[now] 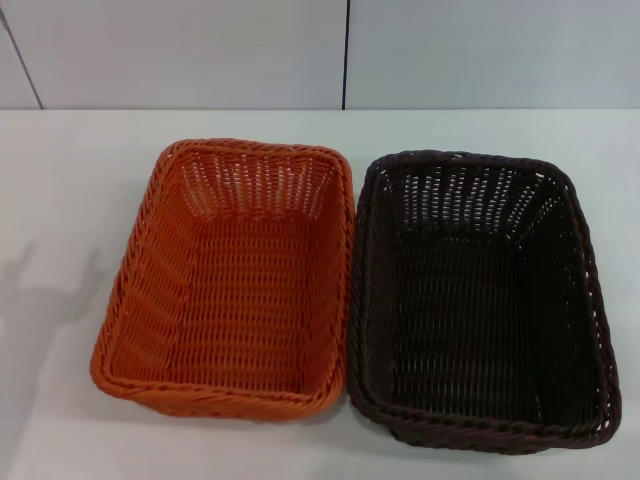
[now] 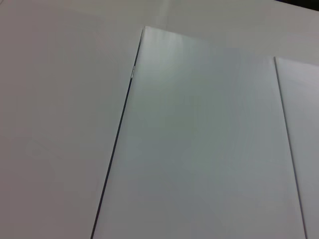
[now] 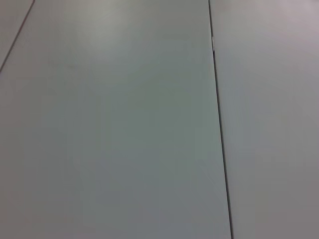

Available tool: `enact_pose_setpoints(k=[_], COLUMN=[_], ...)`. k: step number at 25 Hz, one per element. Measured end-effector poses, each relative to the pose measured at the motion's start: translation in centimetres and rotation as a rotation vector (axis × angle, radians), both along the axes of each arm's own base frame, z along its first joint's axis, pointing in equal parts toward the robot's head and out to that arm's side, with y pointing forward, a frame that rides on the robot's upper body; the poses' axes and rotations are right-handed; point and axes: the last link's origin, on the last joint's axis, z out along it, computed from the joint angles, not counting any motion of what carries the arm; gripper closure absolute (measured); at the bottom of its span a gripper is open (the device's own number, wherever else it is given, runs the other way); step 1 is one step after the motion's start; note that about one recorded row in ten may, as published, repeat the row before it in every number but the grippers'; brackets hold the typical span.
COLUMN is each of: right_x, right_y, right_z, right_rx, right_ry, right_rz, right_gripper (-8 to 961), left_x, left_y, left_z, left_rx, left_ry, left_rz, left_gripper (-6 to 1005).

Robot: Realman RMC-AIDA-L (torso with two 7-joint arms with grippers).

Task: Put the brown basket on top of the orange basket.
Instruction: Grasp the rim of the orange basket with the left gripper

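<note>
On the white table (image 1: 60, 200), two woven baskets sit side by side, both upright, open side up, nothing inside either one. Orange basket (image 1: 235, 285) is on the robot's left. Brown basket (image 1: 480, 300) is on its right and looks a bit bigger. Long sides run next to each other; rims touch or nearly touch along that shared edge, can't tell which. Brown one sits slightly nearer the front table edge than the orange one. Not stacked yet.

Table top is plain matte white, with a faint grey shadow (image 1: 40, 290) on the robot's left side, next to the orange basket. Behind the table, a light wall (image 1: 180, 50) made of flat panels, with a dark vertical seam (image 1: 346, 50) roughly above the gap between the baskets and a slanted seam further left.

Neither gripper nor arm shows in the head view. Left wrist view gives only pale flat panels (image 2: 199, 139) with thin dark joints; right wrist view shows the same kind of panels (image 3: 109, 124). No fingers visible in either, so whether the left or right gripper is open or closed can't be told from here.
</note>
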Motion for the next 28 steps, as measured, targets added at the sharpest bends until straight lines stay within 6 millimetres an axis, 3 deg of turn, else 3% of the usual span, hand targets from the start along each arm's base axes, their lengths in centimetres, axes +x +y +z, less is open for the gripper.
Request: enact_pose_setpoints(k=[17, 28], right_x=[0.4, 0.4], right_y=[0.7, 0.8], right_z=[0.0, -0.1], right_rx=[-0.046, -0.070], right_ry=[0.086, 0.129], right_rz=[-0.008, 0.012], right_gripper=[274, 274], left_x=[0.5, -0.1], left_y=[3.1, 7.2], left_z=[1.1, 5.0], left_rx=[-0.073, -0.384], left_ry=[-0.098, -0.227], left_rz=[-0.051, -0.119], left_gripper=[191, 194])
